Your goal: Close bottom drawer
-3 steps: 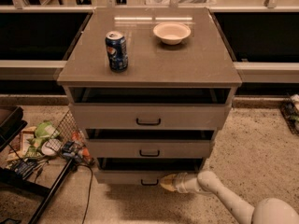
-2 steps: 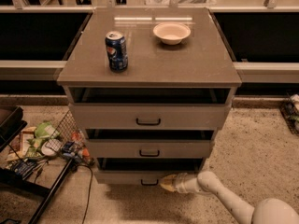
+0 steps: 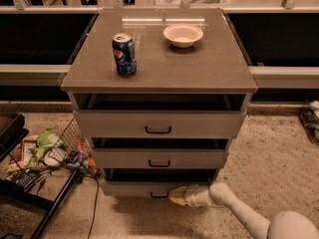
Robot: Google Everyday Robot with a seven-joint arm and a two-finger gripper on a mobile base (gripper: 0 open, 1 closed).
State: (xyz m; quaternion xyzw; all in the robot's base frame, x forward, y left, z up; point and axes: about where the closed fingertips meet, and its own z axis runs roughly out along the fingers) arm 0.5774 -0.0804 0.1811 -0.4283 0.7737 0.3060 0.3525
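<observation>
The bottom drawer (image 3: 134,188) is the lowest and narrowest front of the three-drawer cabinet (image 3: 159,68). Its front is grey-beige with a small black bar handle (image 3: 159,195). A dark gap shows above its front. My gripper (image 3: 174,195) is at the end of the white arm (image 3: 239,210) that comes in from the lower right. Its tip is against the drawer front, just right of the handle.
A blue soda can (image 3: 124,54) and a white bowl (image 3: 183,35) stand on the cabinet top. The middle drawer (image 3: 159,158) and top drawer (image 3: 158,124) are above. A wire basket of clutter (image 3: 55,151) lies on the floor at the left.
</observation>
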